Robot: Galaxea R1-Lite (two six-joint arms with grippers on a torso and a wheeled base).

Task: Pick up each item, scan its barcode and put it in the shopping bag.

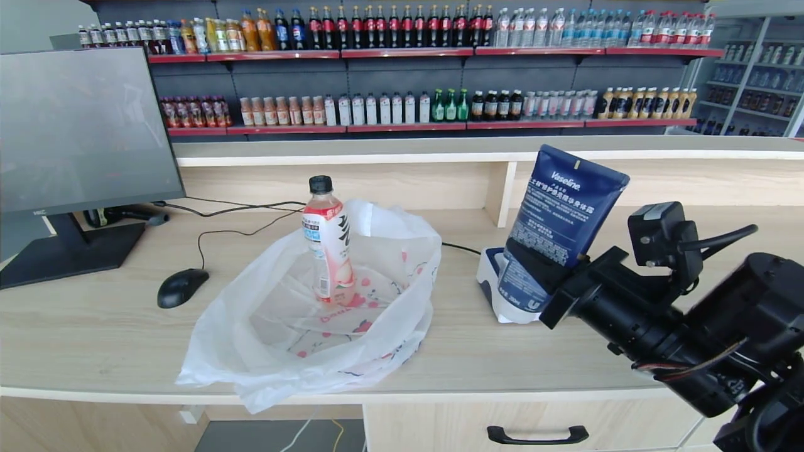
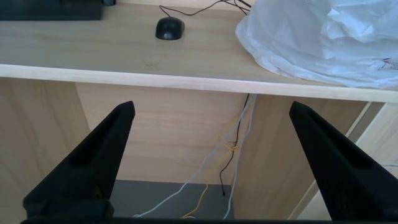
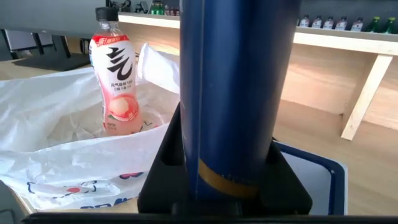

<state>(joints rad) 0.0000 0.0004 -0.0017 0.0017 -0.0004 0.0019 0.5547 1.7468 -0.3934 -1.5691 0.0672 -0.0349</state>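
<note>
the blue tube (image 1: 565, 207) stands crimped end up, just right of the shopping bag (image 1: 220, 326). it is pinched low on its body between my right gripper's (image 1: 546, 267) fingers, with its cap end down at the scanner (image 1: 493, 304). i judge it light, soft-walled and slick, so a hold near the stiffer cap shoulder suits it better than the squashy middle. inside the bag a pink bottle (image 1: 326, 245) stands upright. my left gripper (image 2: 211, 109) hangs empty, fingers spread wide, below the bag's near edge.

dark blue squeeze tube (image 1: 562, 207) with white print, tilted, crimped end up, lower part clamped in the right gripper (image 1: 540, 267) just above the white scanner (image 1: 493, 298), clear bottle (image 1: 326, 245), pink label, black cap, upright inside the open white shopping bag (image 1: 251, 326) on the counter (image 1: 94, 326)
</note>
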